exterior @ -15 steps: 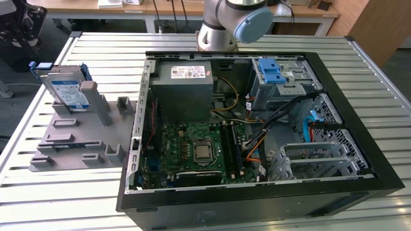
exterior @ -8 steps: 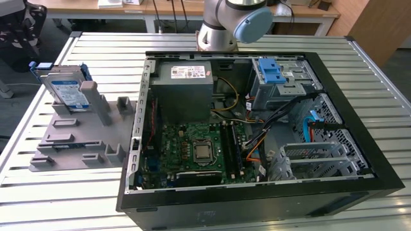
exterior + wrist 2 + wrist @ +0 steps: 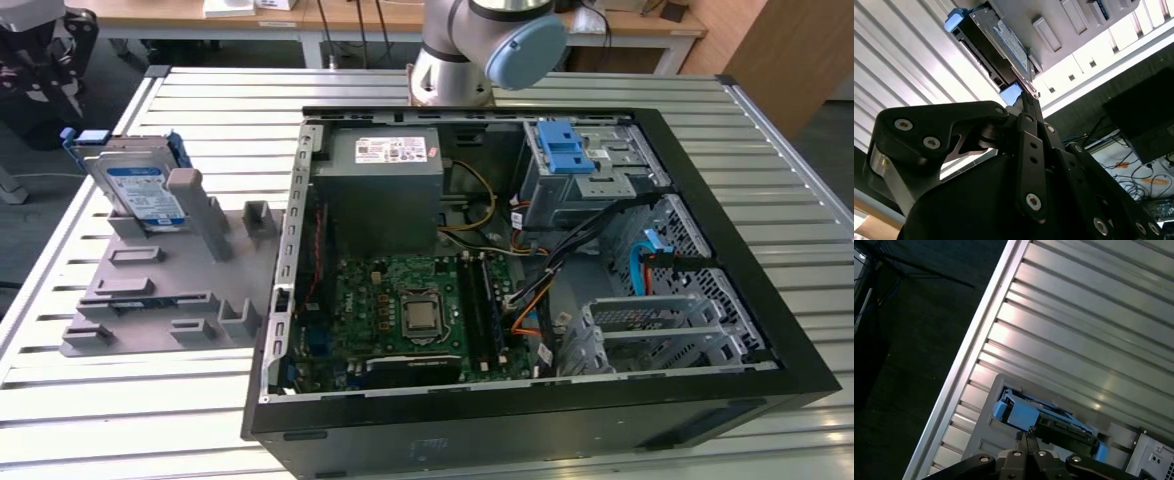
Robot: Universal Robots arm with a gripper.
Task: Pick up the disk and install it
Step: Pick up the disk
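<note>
**Exterior view.** Noted the disk (image 3: 140, 188) standing on edge in an end slot of the grey holder (image 3: 174, 295), label face outward, blue carrier around its rim. Judged parked upright to leave the upper edge free for a grasp from above. Holder flat on the slatted worktop (image 3: 400, 85), with the open computer case (image 3: 534, 418) just beside the holder, on the exterior view's right. Inside the case, well apart from the holder, a metal drive cage (image 3: 607, 175) with a blue latch (image 3: 566, 150); judged the likely seat for the disk. Disk not yet installed. Arm base (image 3: 474, 50) beyond the case, away from the holder.

**Second wrist view.** Pincer (image 3: 1028, 97) closed, fingertips together with nothing between them, poised close to the blue carrier end of the disk (image 3: 1004, 42) in the holder (image 3: 1064, 25). Contact or a small gap: cannot tell. Adds to the exterior view the pincer's linkage and its line-up with the disk's narrow edge.

**First wrist view.** Sighted along the closed pincer (image 3: 1026, 434) onto the disk (image 3: 1054, 417) in the holder (image 3: 985, 432), tips over a blue carrier corner. Disk taken edge-on here, against the label face offered by the other two views. Adds the worktop (image 3: 1079, 315) border close by the holder and the dark floor (image 3: 904, 365) past it.
</note>
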